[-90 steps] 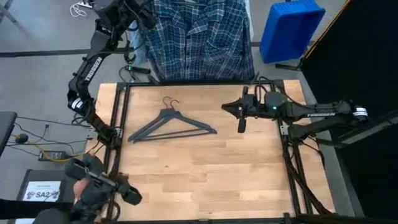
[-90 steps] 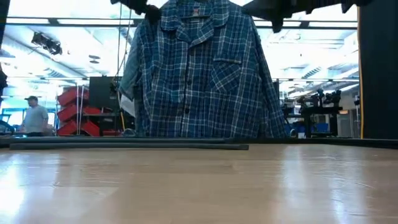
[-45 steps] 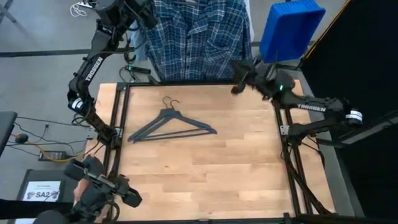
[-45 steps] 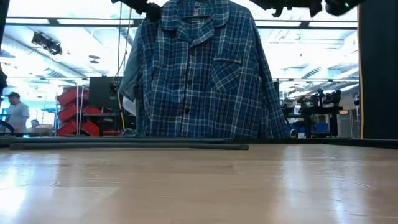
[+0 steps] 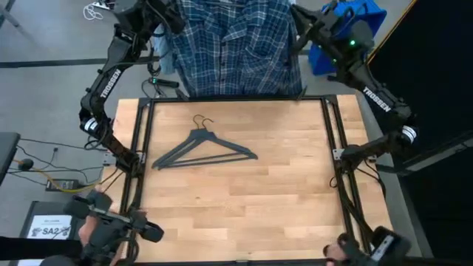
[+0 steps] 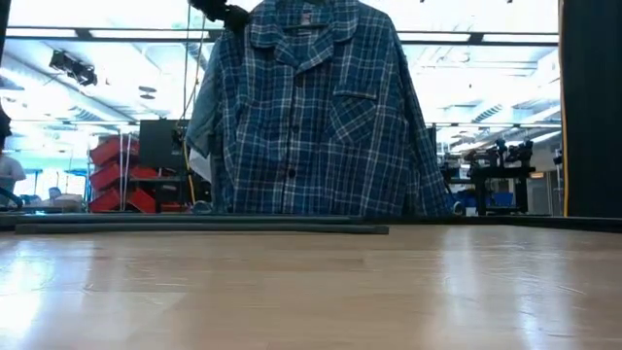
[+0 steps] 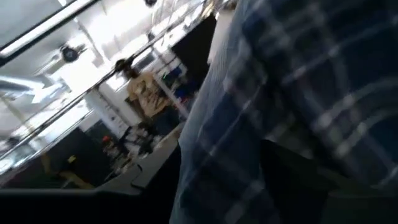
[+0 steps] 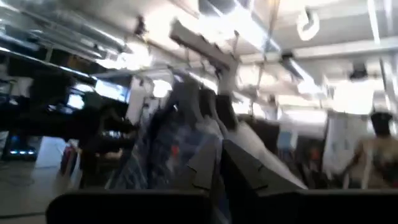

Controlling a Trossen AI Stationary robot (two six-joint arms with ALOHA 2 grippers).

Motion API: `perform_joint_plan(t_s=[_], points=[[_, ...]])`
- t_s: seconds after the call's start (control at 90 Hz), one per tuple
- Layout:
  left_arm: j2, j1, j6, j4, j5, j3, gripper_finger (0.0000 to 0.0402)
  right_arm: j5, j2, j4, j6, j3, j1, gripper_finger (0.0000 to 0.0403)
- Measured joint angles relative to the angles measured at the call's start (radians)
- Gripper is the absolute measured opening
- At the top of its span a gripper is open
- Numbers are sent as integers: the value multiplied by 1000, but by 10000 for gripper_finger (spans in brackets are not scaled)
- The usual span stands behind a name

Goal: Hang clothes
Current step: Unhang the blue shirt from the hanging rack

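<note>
Both arms were black, with thin long links. White letters ran along them. A green light (image 5: 353,43) glowed on the right arm.

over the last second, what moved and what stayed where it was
The right arm swung from above the table's right side out past the far edge; its right gripper now sits up by the right shoulder of the plaid shirt. Nothing was visibly gripped or let go. The left gripper stayed at the shirt's left shoulder, the shirt stayed hanging, and the hangers lie unmoved on the table.
</note>
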State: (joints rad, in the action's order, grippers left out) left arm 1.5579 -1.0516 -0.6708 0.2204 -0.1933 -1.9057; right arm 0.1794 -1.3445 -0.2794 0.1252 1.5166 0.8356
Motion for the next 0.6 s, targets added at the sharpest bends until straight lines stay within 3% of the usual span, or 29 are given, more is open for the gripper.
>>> perform_joint_plan(t_s=[0.178,0.289,0.456,0.6], points=[[-21,-5,-17,33,-5,0,198,-56,3,149,-4,2,1,2],[-34,-3,-113,41,-27,0,198,-17,-18,242,25,0,22,1],[-45,-1,-105,9,-65,0,198,44,-37,258,49,0,55,1],[-44,-1,-55,12,-82,0,197,-54,-37,214,176,0,48,1]])
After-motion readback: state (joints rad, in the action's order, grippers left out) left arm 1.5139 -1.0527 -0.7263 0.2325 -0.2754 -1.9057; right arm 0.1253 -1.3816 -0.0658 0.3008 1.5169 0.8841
